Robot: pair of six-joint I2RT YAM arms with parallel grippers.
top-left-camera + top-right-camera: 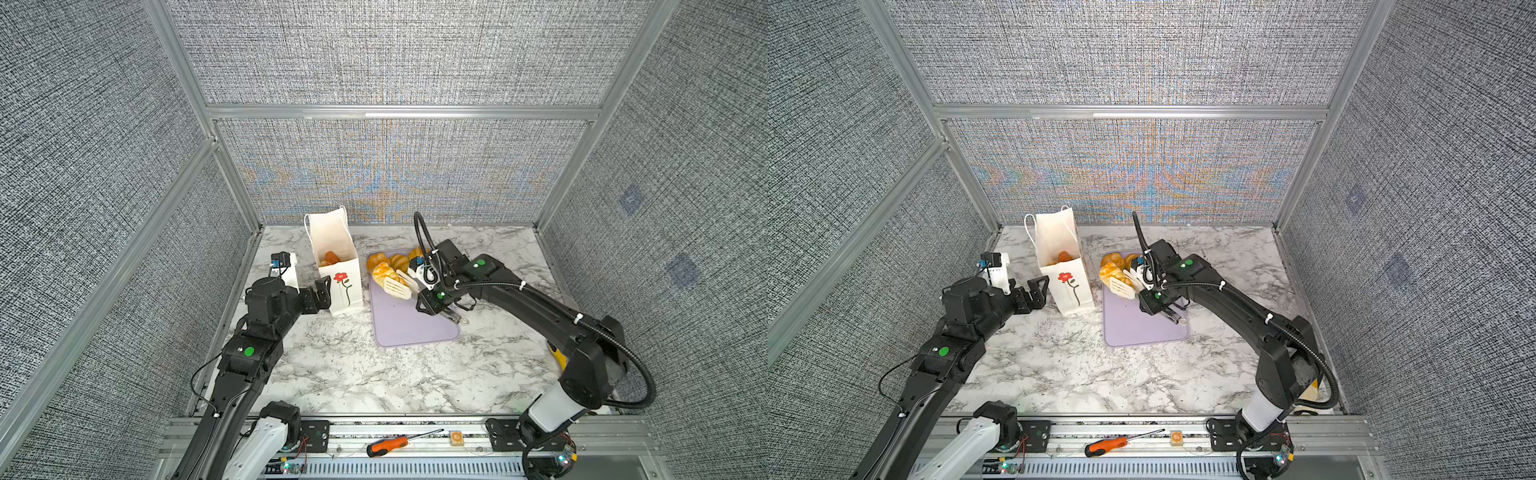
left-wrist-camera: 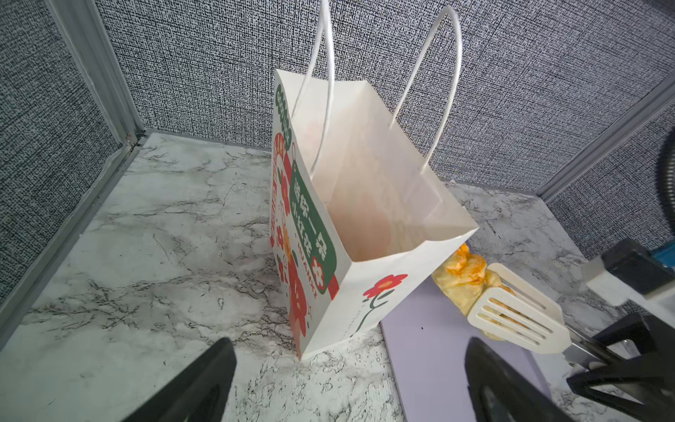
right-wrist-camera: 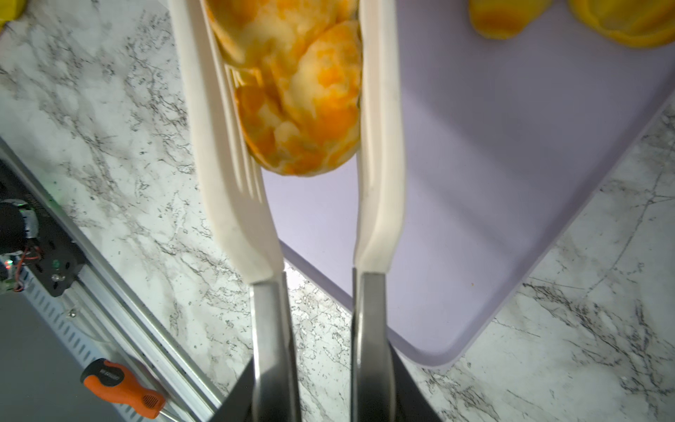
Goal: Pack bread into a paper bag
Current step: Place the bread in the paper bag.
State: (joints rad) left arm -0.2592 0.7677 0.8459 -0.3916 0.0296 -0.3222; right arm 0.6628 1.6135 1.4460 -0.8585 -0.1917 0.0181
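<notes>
Bag (image 1: 338, 286): some bread (image 1: 330, 257) inside, centre frame.
Tray (image 1: 407, 328): three rolls (image 1: 399, 262) left.
Right gripper (image 1: 432, 301): squeezing tongs (image 1: 401, 284) on croissant (image 1: 384, 273).
Left gripper (image 1: 319, 294): wide, empty.

Bright, even light falls from overhead, and the marble bench (image 1: 332, 374) carries only soft, faint shadows. In both top views the woven back wall (image 1: 399, 174) shimmers with coloured moiré, and the frame posts (image 1: 237, 179) lean outward with wide-angle stretch. In the right wrist view the tongs (image 3: 380, 146) are pale and the pastry (image 3: 299, 109) is a strong orange-yellow. In the left wrist view the paper bag (image 2: 383, 175) glows translucent, and the black jaws at the picture's edge are out of focus.
</notes>
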